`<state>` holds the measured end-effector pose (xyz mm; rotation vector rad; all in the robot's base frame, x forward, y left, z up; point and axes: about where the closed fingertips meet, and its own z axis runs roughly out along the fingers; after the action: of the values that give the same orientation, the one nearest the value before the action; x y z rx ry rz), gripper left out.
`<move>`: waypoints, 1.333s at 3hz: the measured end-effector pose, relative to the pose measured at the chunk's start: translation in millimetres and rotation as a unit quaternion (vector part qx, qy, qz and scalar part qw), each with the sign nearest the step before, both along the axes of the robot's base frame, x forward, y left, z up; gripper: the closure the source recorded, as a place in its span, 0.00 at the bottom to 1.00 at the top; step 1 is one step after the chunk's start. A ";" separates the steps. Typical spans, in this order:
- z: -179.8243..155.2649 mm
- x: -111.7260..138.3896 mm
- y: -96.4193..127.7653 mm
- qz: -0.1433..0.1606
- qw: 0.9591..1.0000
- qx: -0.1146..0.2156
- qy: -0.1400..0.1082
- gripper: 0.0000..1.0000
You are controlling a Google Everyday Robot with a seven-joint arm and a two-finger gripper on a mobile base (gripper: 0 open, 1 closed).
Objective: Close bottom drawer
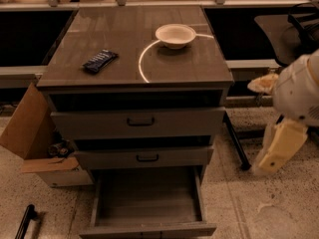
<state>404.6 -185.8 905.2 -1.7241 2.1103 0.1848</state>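
The bottom drawer (149,230) of the grey-brown cabinet (134,59) is pulled far out at the bottom of the camera view. Its long box (147,195) is empty, and its front panel is cut off by the frame's lower edge. The mid drawer (144,158) and the top drawer (137,122) stand slightly out, each with a dark pull handle. My arm, white with a cream end piece, hangs at the right, and my gripper (280,147) is beside the cabinet, clear of all drawers.
A white bowl (175,35) and a dark flat packet (99,60) lie on the cabinet top. An open cardboard box (35,143) stands at the left against the cabinet. A dark chair leg (235,142) slants down on the right. A black bar (25,221) lies on the floor at the lower left.
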 end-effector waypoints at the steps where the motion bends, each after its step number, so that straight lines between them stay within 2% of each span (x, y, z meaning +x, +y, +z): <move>1: -69.0 -33.8 35.1 0.014 0.995 0.084 0.060 0.00; 2: -90.3 -55.1 42.1 0.012 0.991 0.093 0.096 0.00; 3: -90.5 -54.9 40.9 0.012 0.991 0.090 0.095 0.00; 4: -131.6 -57.6 44.7 0.023 0.986 0.115 0.123 0.00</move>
<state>347.0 -141.1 773.6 -1.6832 2.1187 0.6577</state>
